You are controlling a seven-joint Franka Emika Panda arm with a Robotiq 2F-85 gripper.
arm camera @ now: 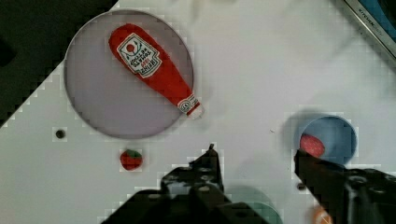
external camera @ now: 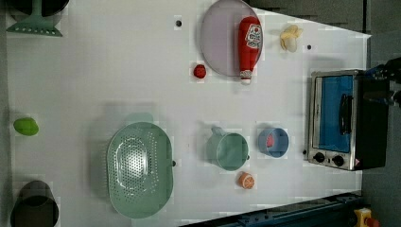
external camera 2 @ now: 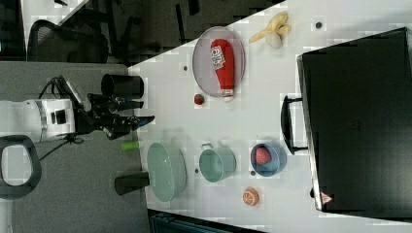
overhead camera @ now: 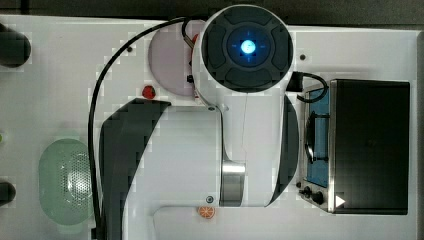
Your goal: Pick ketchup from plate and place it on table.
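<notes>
On the lilac plate (external camera: 217,42) near the desk's (external camera: 118,71) far edge, the ketchup (external camera: 249,45) lies on its side, its cap poking past the rim. The pincer (arm camera: 254,161) hangs high above, released and empty, not yet reaching.

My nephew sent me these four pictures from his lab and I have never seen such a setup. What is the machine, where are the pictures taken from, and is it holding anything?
It is a single robot arm, white and black, with a two-fingered gripper. One camera looks down on the arm, two look at the white table from the sides, and one rides on the wrist. The ketchup lies on its side on the plate, its cap end over the rim. Also there: a strawberry, a banana, a green colander, a mug, a blue bowl, an orange slice and a toaster oven. The gripper is open and holds nothing.
</notes>
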